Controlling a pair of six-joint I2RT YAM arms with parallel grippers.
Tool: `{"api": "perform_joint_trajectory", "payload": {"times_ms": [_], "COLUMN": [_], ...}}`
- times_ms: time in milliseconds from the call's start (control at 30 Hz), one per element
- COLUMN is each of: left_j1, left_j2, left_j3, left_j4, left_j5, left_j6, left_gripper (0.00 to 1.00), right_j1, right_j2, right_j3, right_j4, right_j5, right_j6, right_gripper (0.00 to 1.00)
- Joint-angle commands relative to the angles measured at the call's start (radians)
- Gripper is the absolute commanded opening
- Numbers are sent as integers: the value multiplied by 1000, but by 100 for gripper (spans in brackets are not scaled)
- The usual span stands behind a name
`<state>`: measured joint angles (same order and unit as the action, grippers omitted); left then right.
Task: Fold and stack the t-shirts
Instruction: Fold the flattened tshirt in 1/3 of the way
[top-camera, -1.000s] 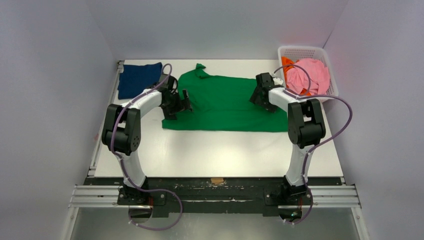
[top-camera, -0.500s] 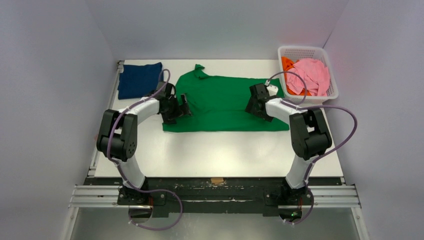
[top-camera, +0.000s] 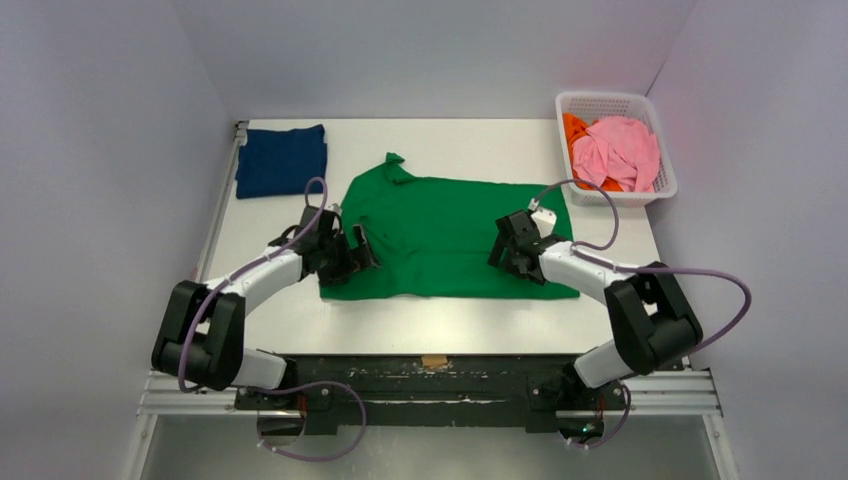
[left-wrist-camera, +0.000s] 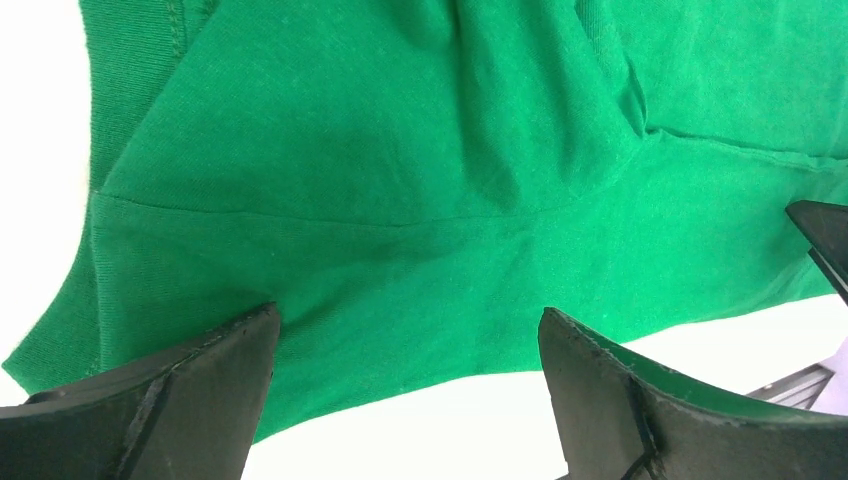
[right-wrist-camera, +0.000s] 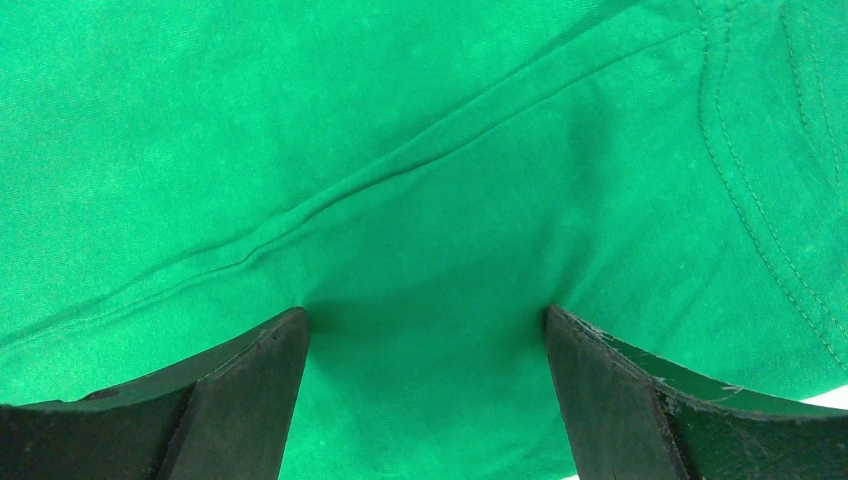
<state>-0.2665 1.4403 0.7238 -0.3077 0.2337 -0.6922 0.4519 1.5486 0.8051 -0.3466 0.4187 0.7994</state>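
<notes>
The bright green t-shirt (top-camera: 445, 235) lies spread flat in the middle of the table. My left gripper (top-camera: 358, 252) is open, its fingers wide apart and resting on the shirt's left side near the hem (left-wrist-camera: 410, 330). My right gripper (top-camera: 503, 250) is open, with both fingers pressed on the cloth at the shirt's right side (right-wrist-camera: 425, 320). The navy blue t-shirt (top-camera: 282, 160) lies folded at the far left. The pink t-shirt (top-camera: 620, 150) and the orange t-shirt (top-camera: 573, 130) lie crumpled in the basket.
The white mesh basket (top-camera: 613, 100) stands at the far right corner. White table (top-camera: 440, 315) shows between the green shirt's near edge and the black front rail. Grey walls close in on three sides.
Both arms have drawn back toward the near edge, and the green shirt has slid with them toward the front of the table. The navy shirt and the basket have not moved.
</notes>
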Motion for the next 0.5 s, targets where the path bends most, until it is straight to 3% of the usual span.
{"api": "perform_joint_trajectory", "payload": {"times_ms": [0,233,467], "left_j1": [-53,-130,-149], "left_j2": [-62,-293,-348], "left_j3": [-131,-225,-226], "left_j4": [-231,-312,-385], "left_j5": [-55,-113,-133], "left_j6": [-64,-134,-167], "left_gripper": [100,100,100], "right_j1": [34,74,80], "right_j2": [-96,-219,-386], "right_j3": [-138,-253,-302], "right_j4": [-83,-146,-220], "right_j5": [-143,-204,-200], "right_j6": [92,106,133], "right_gripper": [85,85,85]}}
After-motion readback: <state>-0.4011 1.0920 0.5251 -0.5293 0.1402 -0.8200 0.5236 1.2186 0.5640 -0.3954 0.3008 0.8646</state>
